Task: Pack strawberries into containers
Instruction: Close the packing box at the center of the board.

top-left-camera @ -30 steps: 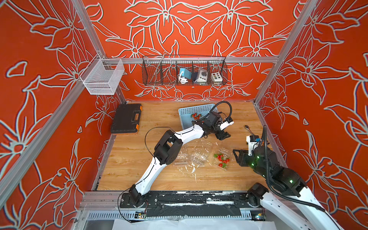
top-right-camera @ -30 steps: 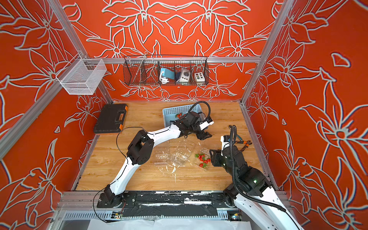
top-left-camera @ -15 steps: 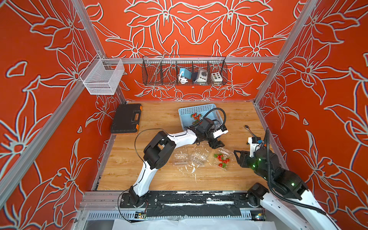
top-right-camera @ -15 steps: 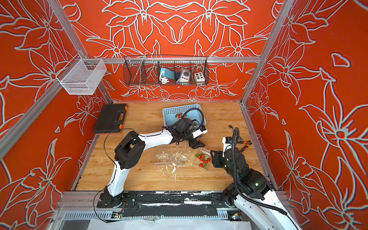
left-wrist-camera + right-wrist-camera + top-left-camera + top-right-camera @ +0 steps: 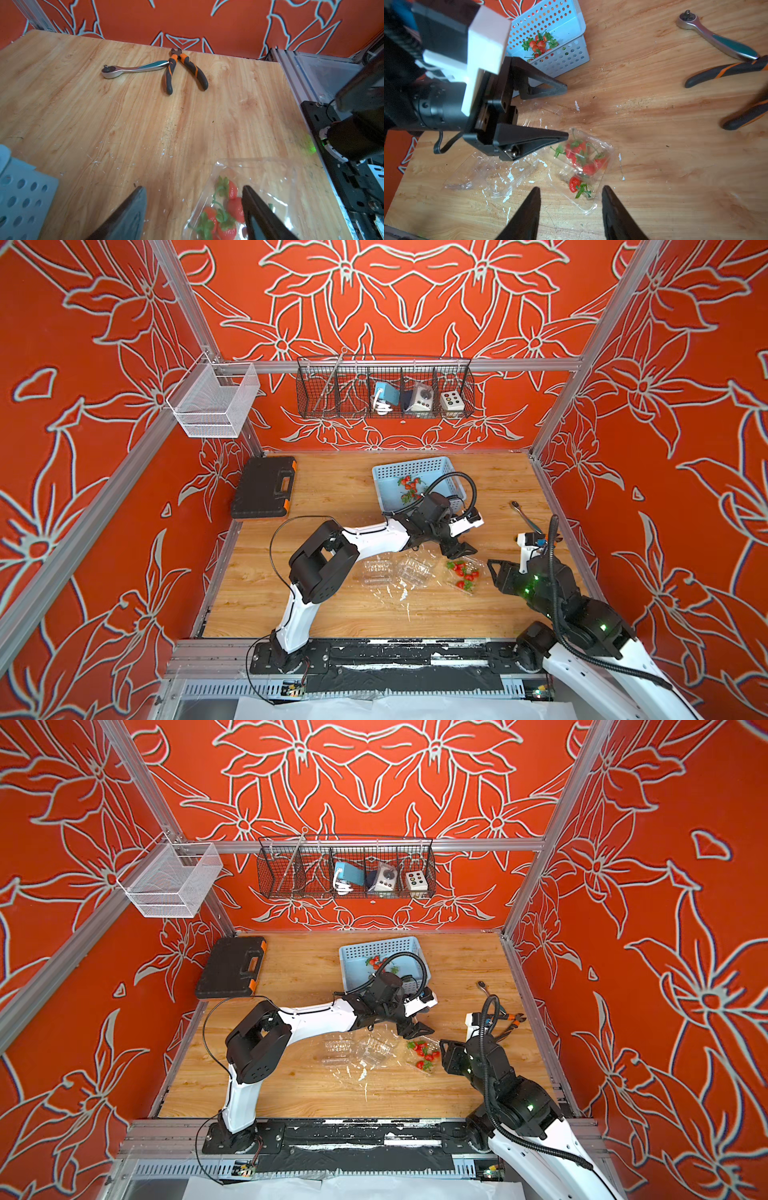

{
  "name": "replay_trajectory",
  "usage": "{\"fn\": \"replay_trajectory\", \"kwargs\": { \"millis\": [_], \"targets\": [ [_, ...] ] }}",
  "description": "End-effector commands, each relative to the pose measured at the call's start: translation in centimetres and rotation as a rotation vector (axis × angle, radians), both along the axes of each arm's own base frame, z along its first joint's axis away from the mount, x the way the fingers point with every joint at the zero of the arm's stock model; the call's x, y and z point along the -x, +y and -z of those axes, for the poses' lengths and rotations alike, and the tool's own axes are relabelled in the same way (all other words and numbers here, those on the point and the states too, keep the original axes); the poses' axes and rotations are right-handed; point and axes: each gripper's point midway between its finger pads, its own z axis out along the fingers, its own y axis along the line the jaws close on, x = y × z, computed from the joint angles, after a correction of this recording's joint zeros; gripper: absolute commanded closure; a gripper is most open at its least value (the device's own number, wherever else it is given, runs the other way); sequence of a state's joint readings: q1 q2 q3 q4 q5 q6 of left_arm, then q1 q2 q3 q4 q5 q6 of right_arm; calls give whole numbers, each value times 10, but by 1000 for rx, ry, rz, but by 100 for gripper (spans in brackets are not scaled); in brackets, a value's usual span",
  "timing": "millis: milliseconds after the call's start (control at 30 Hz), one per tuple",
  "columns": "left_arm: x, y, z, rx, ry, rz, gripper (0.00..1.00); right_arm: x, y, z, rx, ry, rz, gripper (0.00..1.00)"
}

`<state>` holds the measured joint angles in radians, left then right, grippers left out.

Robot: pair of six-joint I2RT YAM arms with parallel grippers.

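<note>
Your left pincer hangs low over the worktop, between the blue basket and the open container that holds berries. Its jaws stand partly apart and grip nothing. Your right pincer sits at the opposite edge of that same container, with its jaws parted and likewise empty; whether a fingertip touches the plastic, you cannot tell from these views.

Several strawberries, red with green caps, lie inside that container, and another cluster of berries sits in the basket. Two empty containers lie side by side just beside the filled one, clear and glinting, on the side toward the left arm's elbow.

Near the right-hand wall a ratchet wrench lies with its handle end meeting the orange-handled pliers — both flat on the wood. The black tool case rests well apart, at the far left corner.
</note>
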<state>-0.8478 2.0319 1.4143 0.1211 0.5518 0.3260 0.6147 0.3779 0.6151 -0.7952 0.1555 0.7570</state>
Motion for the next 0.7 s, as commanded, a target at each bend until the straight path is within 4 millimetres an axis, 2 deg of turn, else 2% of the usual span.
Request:
{"fn": "replay_trajectory", "kwargs": {
  "millis": [0,133,367,500,667],
  "targets": [
    [11,-1,-5,2,-32,30,28,3,-9,11,-29,25,66,49],
    [17,9,2,-15,-34,8,29,4,-2,22,-57,60,58,47],
    [23,33,26,-68,-45,-52,29,5,12,59,-167,147,58,46],
    [26,34,27,-57,-40,-49,29,8,22,83,-236,198,45,46],
    [27,32,29,-51,-32,-43,29,11,21,100,-240,225,57,46]
  ]
}}
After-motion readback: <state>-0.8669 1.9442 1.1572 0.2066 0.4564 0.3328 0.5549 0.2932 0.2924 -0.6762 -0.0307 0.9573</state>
